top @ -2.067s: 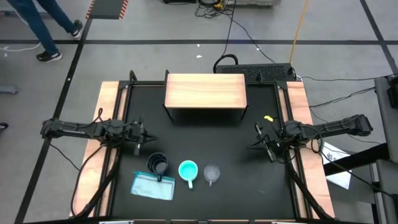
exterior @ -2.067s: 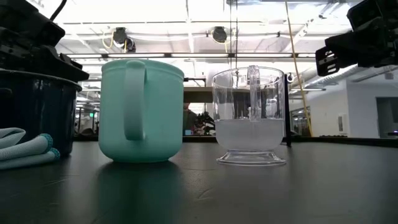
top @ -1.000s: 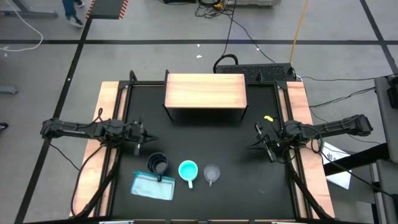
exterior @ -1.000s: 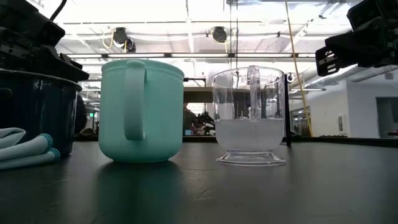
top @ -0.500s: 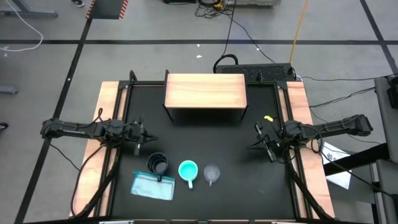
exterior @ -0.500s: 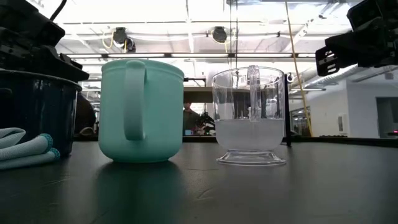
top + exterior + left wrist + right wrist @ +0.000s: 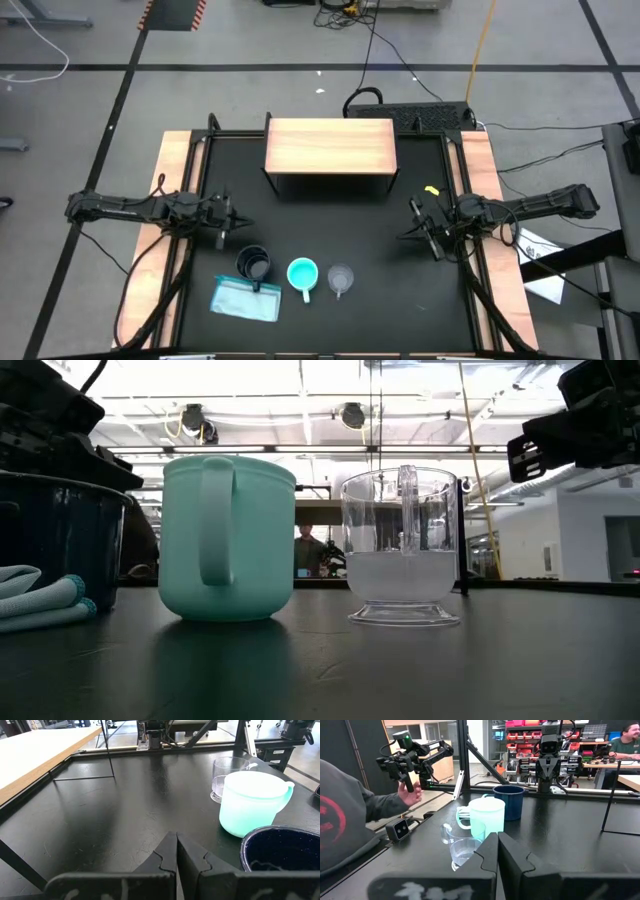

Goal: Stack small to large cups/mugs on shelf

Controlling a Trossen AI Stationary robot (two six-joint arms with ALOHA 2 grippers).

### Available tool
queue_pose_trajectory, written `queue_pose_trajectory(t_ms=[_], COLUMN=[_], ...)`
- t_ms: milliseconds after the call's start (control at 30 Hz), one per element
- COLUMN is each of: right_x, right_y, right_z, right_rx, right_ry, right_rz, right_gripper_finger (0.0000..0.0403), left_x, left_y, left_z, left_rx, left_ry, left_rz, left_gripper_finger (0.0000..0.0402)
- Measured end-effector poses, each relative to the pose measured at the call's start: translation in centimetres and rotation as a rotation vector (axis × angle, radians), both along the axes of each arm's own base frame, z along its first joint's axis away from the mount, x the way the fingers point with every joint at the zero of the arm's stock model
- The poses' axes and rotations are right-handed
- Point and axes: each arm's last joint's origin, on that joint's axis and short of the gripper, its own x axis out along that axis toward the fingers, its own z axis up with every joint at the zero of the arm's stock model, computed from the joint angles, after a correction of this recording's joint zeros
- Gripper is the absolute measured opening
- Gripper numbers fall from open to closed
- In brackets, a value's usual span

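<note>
Three vessels stand in a row near the table's front edge: a dark navy mug (image 7: 253, 264) at the left, a turquoise mug (image 7: 303, 273) in the middle and a clear cup (image 7: 341, 279) at the right. They also show in the low view as the turquoise mug (image 7: 228, 538) and the clear cup (image 7: 400, 545). The wooden shelf (image 7: 330, 146) stands at the table's far side. My left gripper (image 7: 238, 216) is shut and empty at the table's left side. My right gripper (image 7: 408, 222) is shut and empty at the right side.
A flat light-blue packet (image 7: 246, 298) lies just in front of the navy mug. Light wooden strips (image 7: 172, 180) run along both table sides. In the right wrist view a person in grey (image 7: 350, 815) holds a dark device beside the table.
</note>
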Motion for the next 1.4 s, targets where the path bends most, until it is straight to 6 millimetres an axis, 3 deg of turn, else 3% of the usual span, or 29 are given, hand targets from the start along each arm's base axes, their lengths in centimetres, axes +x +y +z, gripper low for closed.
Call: queue_pose_trajectory(t_ms=[533, 833, 1133, 1400], right_x=[0.0, 0.0, 0.0, 0.0], right_y=[0.0, 0.0, 0.0, 0.0], right_z=[0.0, 0.0, 0.1, 0.1], right_rx=[0.000, 0.000, 0.001, 0.001], right_ry=[0.000, -0.005, -0.012, -0.012], right_rz=[0.000, 0.000, 0.000, 0.000], right_gripper_finger=[0.0000, 0.0000, 0.0000, 0.0000], left_x=[0.0, 0.2, 0.2, 0.2], left_y=[0.0, 0.0, 0.0, -0.6], left_z=[0.2, 1.1, 1.3, 1.7], left_rx=[-0.002, -0.175, -0.191, -0.222], left_ry=[-0.021, -0.105, -0.120, -0.141], left_rz=[0.001, 0.033, 0.031, -0.153], left_gripper_finger=[0.0006, 0.0005, 0.0005, 0.0005])
